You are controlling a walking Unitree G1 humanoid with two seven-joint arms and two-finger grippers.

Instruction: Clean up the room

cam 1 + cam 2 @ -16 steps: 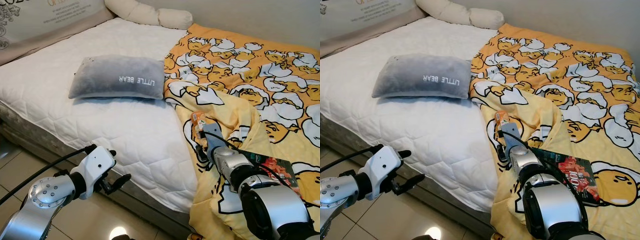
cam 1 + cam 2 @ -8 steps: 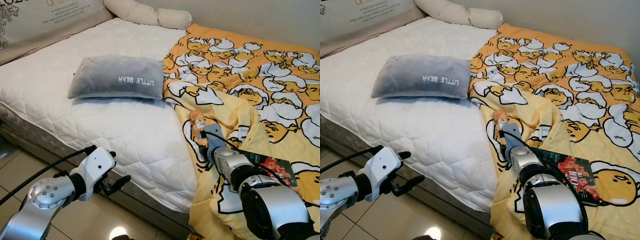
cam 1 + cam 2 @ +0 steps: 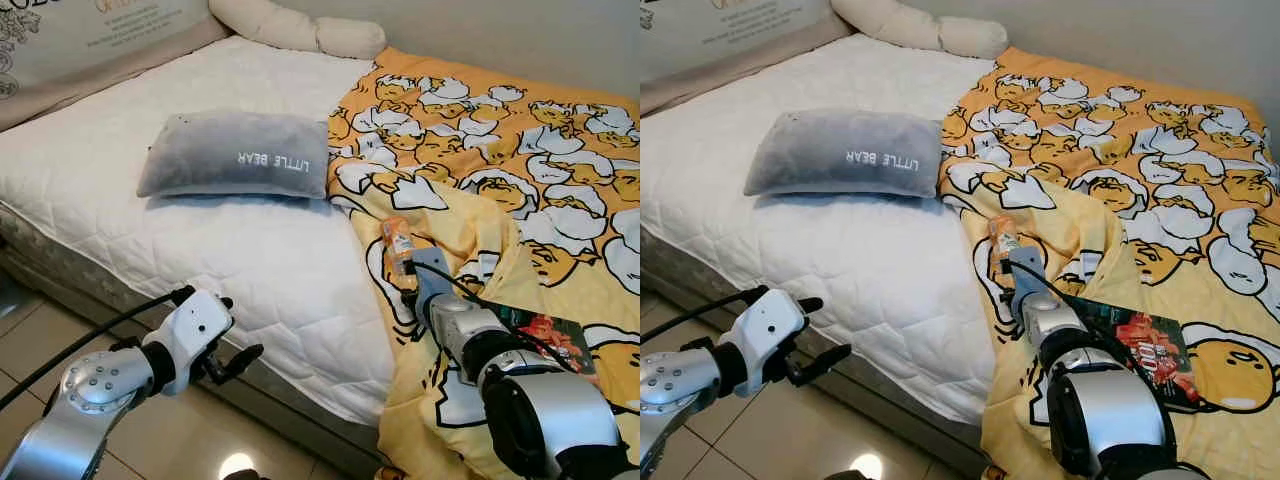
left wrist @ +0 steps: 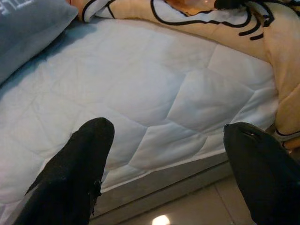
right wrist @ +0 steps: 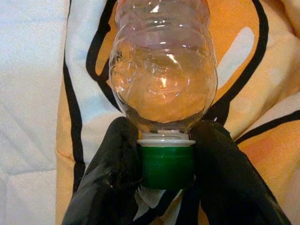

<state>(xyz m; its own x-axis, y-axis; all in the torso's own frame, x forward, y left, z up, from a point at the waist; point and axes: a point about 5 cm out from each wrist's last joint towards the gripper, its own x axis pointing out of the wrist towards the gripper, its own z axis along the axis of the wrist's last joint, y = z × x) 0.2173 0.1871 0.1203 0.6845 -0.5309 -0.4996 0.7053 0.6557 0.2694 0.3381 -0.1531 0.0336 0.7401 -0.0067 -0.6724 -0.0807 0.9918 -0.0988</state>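
A clear plastic bottle (image 5: 164, 79) with a green cap and an orange label (image 3: 398, 238) lies over the yellow cartoon-print blanket (image 3: 500, 150) at the bed's near edge. My right gripper (image 5: 166, 140) is shut on the bottle's cap, one black finger (image 5: 115, 154) on each side. In the head views the right gripper (image 3: 406, 278) sits right below the bottle. My left gripper (image 3: 238, 330) hangs open beside the mattress edge, low over the floor, with nothing between its fingers (image 4: 79, 173).
A grey "LITTLE BEAR" pillow (image 3: 235, 155) lies on the white mattress (image 3: 200, 250). A long cream pillow (image 3: 300, 30) lies at the head. A dark magazine (image 3: 548, 335) rests on the blanket by my right arm. Tiled floor (image 3: 30, 340) runs along the bed.
The bottle has risen slightly above my right wrist and more of it shows. The left gripper has stayed in about the same place.
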